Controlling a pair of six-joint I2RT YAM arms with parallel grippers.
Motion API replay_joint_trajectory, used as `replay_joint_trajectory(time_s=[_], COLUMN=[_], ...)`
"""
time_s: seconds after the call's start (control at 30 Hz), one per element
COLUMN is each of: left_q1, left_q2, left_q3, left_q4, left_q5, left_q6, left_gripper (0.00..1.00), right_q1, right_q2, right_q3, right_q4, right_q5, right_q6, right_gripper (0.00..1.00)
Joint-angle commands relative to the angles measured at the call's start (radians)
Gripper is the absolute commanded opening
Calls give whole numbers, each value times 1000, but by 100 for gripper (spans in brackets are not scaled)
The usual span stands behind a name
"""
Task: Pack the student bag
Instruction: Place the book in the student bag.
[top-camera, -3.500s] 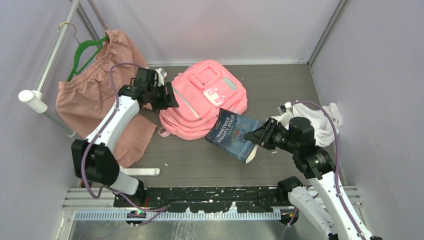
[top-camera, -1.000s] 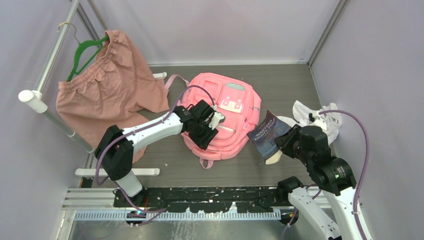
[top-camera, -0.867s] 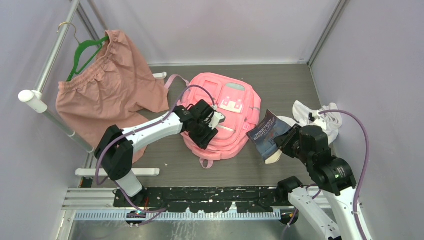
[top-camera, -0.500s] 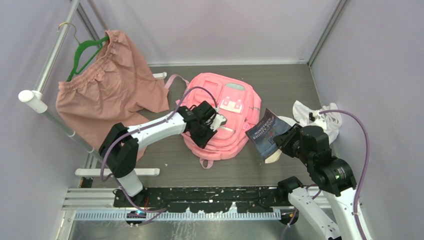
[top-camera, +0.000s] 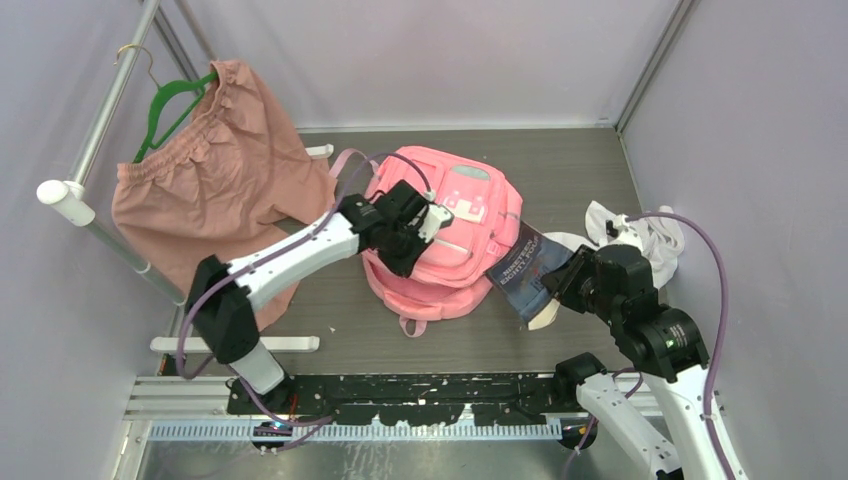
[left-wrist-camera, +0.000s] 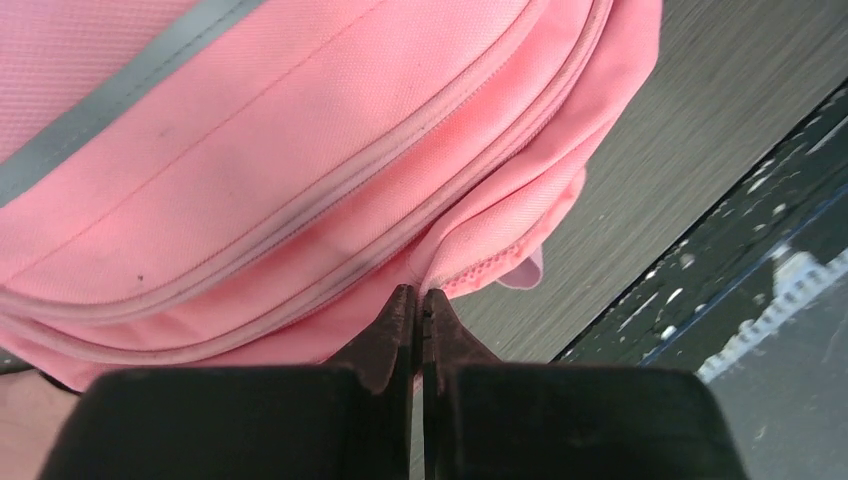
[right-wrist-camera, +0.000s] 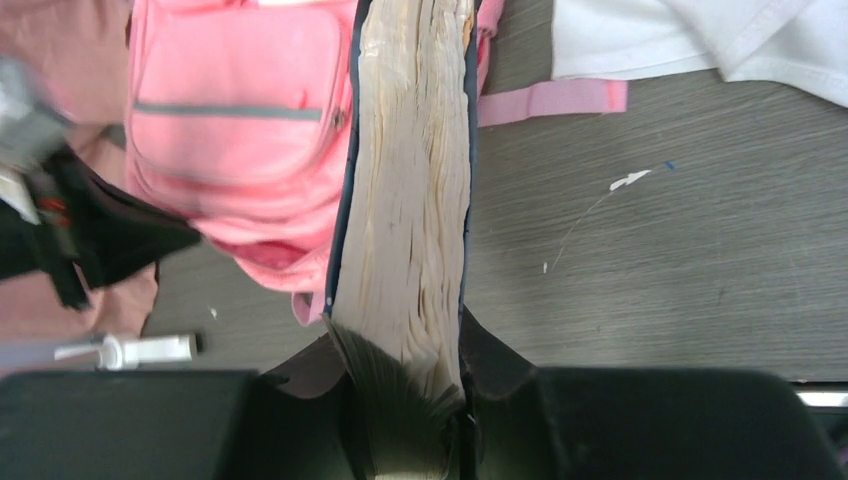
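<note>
The student bag (top-camera: 465, 225) is bright pink and lies at the table's middle with its front pockets up. My left gripper (top-camera: 405, 258) is at its near-left edge, shut on a fold of the bag's fabric by the zipper seam (left-wrist-camera: 300, 215); the tips (left-wrist-camera: 418, 295) meet with pink cloth pinched between them. The bag (left-wrist-camera: 250, 130) fills the left wrist view. My right gripper (top-camera: 562, 285) is shut on a dark blue paperback book (top-camera: 525, 268), held tilted just right of the bag. In the right wrist view the book's pages (right-wrist-camera: 410, 180) stand between the fingers, with the bag (right-wrist-camera: 240, 150) beyond.
A dusty-pink garment (top-camera: 200, 190) hangs from a green hanger (top-camera: 165, 110) on the rail (top-camera: 100, 130) at the left. A white cloth (top-camera: 650, 235) lies at the right wall. A white foot of the clothes rack lies near the front left.
My left gripper has shut on the bag's near-left edge and pulled it up and back a little. The right gripper has carried the book slightly closer to the bag.
</note>
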Motion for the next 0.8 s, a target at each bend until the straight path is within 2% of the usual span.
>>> replay_joint_trajectory(time_s=[0.0, 0.17, 0.37, 0.57, 0.77], left_q1=[41, 143, 154, 154, 149], left_q2=[-203, -232, -156, -122, -57], left_q3=[24, 50, 147, 190, 262], left_q4=[119, 193, 172, 246, 280], left_q5=[12, 191, 190, 263, 342], left_q6=[-82, -178, -231, -304, -381], left_gripper=[0, 0, 0, 0, 0], right_q1=[-1, -1, -1, 0, 1], right_q2=[24, 62, 88, 71, 72], right_q3=[102, 114, 6, -26, -101], right_q4=[109, 124, 281, 311, 381], right_q5=[-200, -517, -832, -960, -1001], right_q6=[-126, -205, -144, -129, -73], right_gripper=[1, 1, 1, 1, 1])
